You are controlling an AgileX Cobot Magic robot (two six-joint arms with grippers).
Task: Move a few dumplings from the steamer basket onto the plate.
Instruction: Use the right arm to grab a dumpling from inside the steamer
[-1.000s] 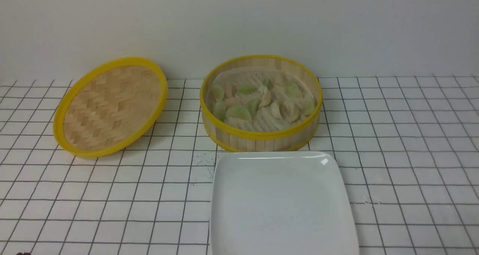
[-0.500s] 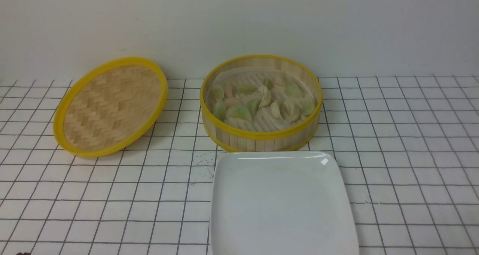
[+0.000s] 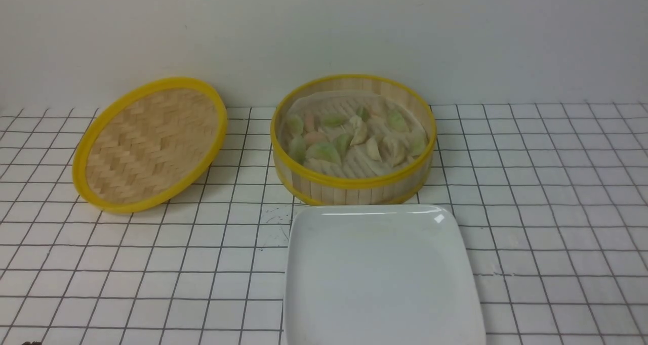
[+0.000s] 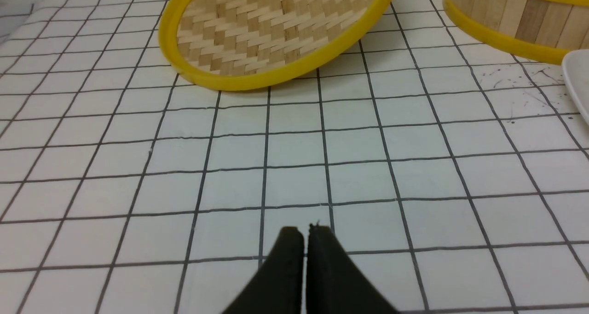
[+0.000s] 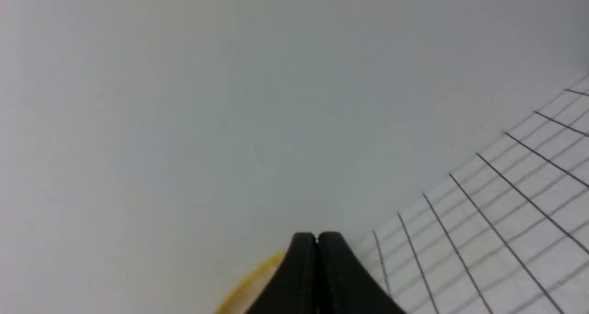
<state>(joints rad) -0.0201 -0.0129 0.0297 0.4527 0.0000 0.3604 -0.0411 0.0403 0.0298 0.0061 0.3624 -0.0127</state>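
Note:
The steamer basket (image 3: 354, 185) stands at the back middle of the table with no lid on. On its white liner lie several pale cream dumplings (image 3: 373, 148) mixed with green and pinkish ones. The white square plate (image 3: 379, 274) sits bare just in front of the basket. Neither gripper shows in the front view. My left gripper (image 4: 305, 231) is shut and empty, low over the gridded table, short of the lid, with the basket wall (image 4: 515, 14) and the plate's edge (image 4: 580, 81) off to one side. My right gripper (image 5: 316, 235) is shut and empty, facing the wall; a blurred yellow rim (image 5: 248, 277) shows beside it.
The flat woven yellow-rimmed lid (image 3: 149, 142) leans tilted at the back left; it also shows in the left wrist view (image 4: 271, 28). A plain wall (image 3: 324, 31) closes the back. White gridded table (image 3: 557, 208) spreads to the right of the basket and plate.

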